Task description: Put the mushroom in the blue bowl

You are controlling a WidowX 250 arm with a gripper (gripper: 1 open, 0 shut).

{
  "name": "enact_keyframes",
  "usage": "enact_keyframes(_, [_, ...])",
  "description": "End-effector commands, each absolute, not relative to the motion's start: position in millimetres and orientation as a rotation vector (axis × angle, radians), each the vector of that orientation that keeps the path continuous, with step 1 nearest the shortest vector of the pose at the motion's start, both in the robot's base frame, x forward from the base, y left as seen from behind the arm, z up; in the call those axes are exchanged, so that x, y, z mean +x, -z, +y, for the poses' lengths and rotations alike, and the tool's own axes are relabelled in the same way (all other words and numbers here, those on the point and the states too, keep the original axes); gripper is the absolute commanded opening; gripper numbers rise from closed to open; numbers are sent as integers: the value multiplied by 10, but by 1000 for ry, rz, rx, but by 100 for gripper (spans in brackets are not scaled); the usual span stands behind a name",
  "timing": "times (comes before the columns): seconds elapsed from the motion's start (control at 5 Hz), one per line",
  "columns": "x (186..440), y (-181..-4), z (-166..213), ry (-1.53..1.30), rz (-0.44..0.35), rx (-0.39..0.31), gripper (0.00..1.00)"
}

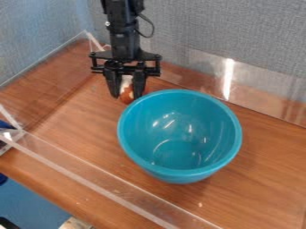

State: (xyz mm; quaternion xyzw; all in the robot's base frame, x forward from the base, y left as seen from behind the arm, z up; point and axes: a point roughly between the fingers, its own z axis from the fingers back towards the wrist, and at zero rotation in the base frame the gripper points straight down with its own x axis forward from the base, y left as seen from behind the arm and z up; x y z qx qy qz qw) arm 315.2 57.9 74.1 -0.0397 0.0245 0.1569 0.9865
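Behind the blue bowl (180, 136), toward its left, the black gripper (125, 93) points down, clenched on the small reddish-brown mushroom (127, 95).

Arm: black throughout, matte-looking, a slim upright column meeting a wider crosspiece — the gripper (125, 90) — whose blocky ends give the lower part a squared, bracket-like outline. A thin dark cable (148, 24) loops out beside the column (123, 31), curved against the darker bulk of the body. Below the crosspiece, two narrow fingers (138, 84), dark along their upper parts — screws and markings too small to make out at this scale.
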Motion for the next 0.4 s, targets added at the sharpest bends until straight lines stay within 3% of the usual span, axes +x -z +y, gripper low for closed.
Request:
enact_keyframes(0.0, [3236,-1110,549,-287,-66,-74,0])
enact_keyframes(0.2, [3219,-1259,435,-243,-95,-84,0])
